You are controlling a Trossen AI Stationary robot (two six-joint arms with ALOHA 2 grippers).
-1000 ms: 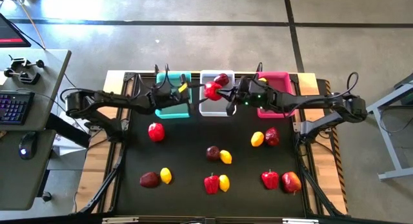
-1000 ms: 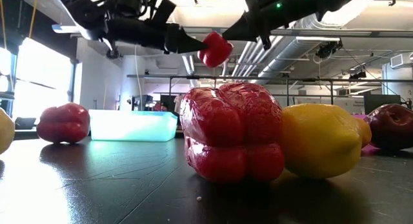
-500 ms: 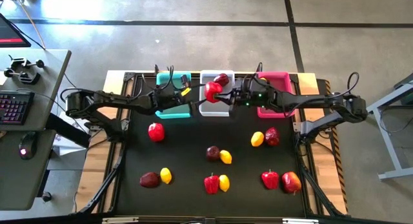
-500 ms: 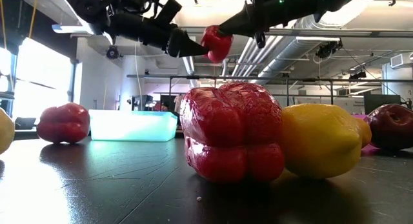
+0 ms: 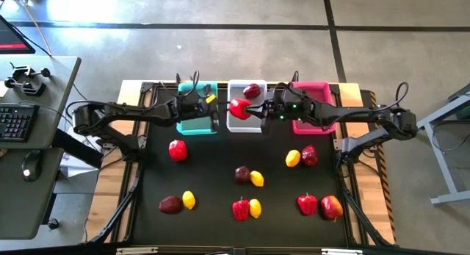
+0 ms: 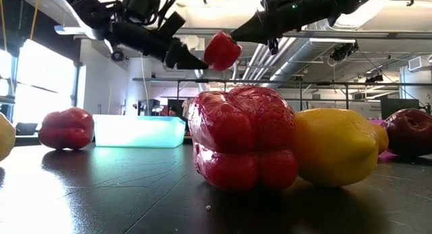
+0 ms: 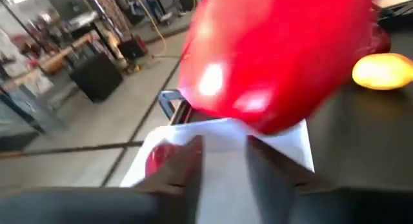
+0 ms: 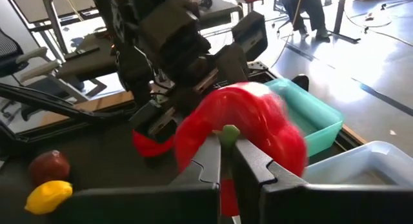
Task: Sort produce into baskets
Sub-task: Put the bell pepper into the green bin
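Desk (image 5: pixel 220 174) front: loose produce.
Mid-air over white bin (image 5: pixel 246 121): pepper (image 5: pixel 239 108), glossy, light, hollow, slippery.
Right tool (image 8: pixel 226 150) pinching stem; left tool (image 5: pixel 220 112) at body, grip unclear.
Best hold: stem or waist.

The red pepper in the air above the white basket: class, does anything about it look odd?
Yes: the red pepper hangs between both arms; the right end effector pinches its green stem while the left end effector meets its other side.

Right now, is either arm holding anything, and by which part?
Yes. The right gripper pinches the red pepper by its green stem, above the white basket. The left gripper is at the pepper's other side.
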